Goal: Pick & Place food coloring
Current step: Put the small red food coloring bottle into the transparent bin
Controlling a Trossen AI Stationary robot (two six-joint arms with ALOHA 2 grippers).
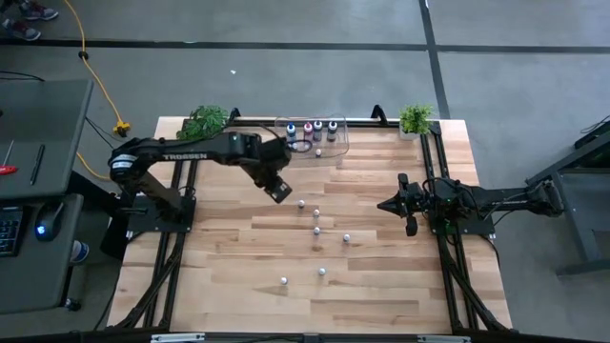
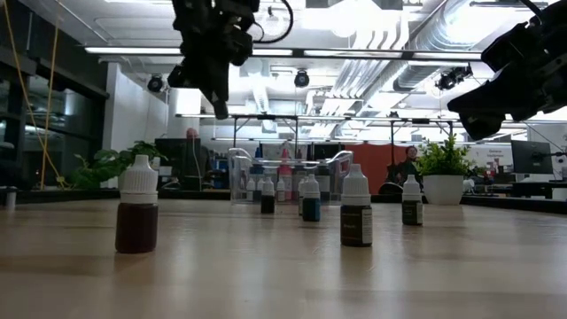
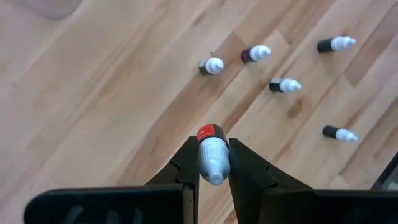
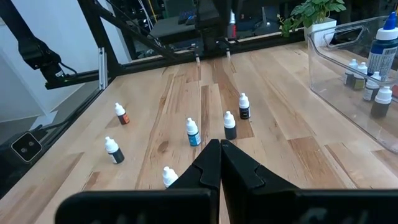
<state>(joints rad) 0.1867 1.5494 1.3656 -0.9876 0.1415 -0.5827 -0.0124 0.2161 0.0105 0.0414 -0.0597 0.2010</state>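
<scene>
My left gripper (image 1: pixel 279 193) hangs high over the table's middle, near the clear bin (image 1: pixel 329 145), shut on a small food coloring bottle (image 3: pixel 213 158) with a white cap and a red body. Several other small bottles (image 1: pixel 316 231) stand upright on the wood, nearer the front edge than the gripper. Larger bottles (image 1: pixel 308 130) stand inside the bin at the far edge. At the table's right side my right gripper (image 1: pixel 383 204) rests shut and holds nothing. My left gripper pinches the small bottle's white cap (image 3: pixel 214 167) between its two fingers (image 3: pixel 186 163), one on each side. The fingers slant steeply down, and the bottle lies along them with its red body end (image 3: pixel 209 132) past the fingertips. The bottle is lifted clear of the table.
Two potted plants (image 1: pixel 204 120) (image 1: pixel 416 118) stand at the far corners. The clear bin (image 4: pixel 348 68) also holds a few small bottles. Bare wood lies between the standing bottles (image 4: pixel 192 132) and the table's front edge. People sit in the room behind the table.
</scene>
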